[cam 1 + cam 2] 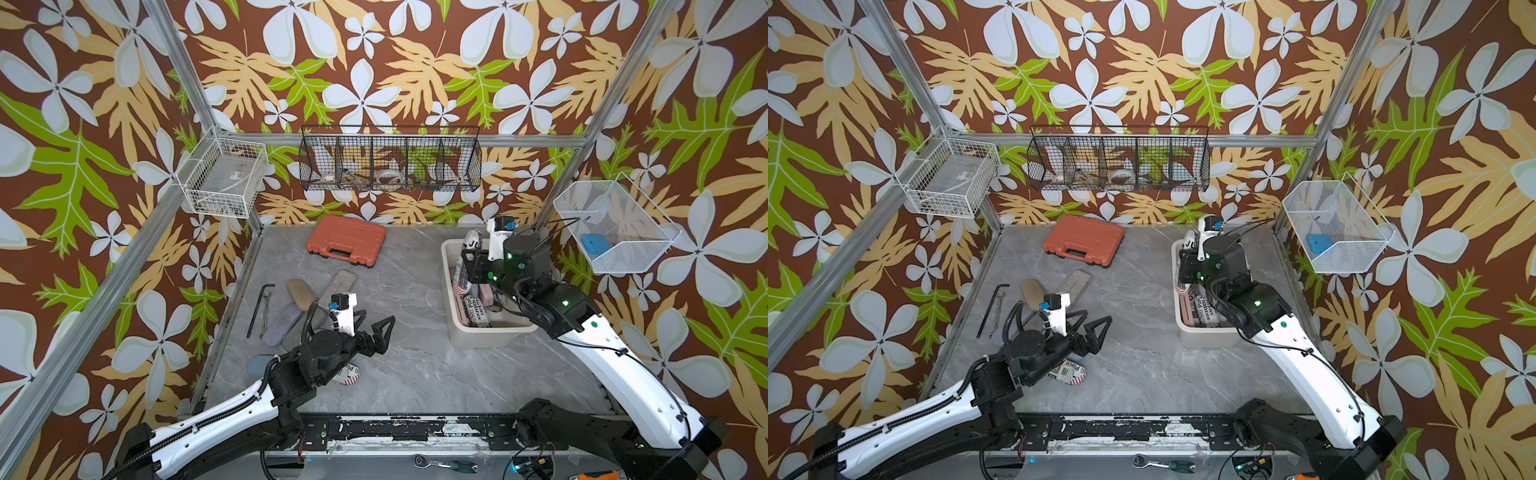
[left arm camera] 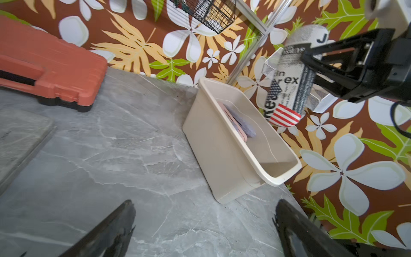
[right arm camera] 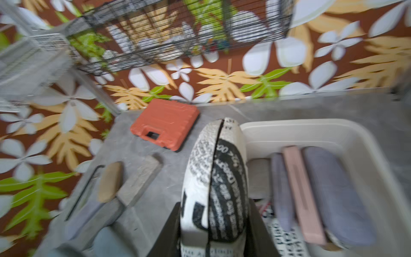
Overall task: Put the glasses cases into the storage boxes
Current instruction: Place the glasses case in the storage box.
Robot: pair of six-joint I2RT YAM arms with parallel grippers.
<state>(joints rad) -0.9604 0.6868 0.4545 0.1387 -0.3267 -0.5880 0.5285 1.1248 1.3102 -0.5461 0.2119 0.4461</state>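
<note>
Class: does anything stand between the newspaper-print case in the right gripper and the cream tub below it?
Nothing visible does: the right gripper holds the newspaper-print case in open air above the cream tub.

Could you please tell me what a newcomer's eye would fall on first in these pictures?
The loud floral wallpaper on every wall hits first. Next, the right tool, shut on a newspaper-print glasses case, holds it above the edge of the cream tub at the right side of the table. The orange toolcase lies at the back.

Floral wallpaper (image 1: 374,62) all round — grey marble tabletop (image 1: 415,353), aluminium frame posts (image 1: 183,70).
</note>
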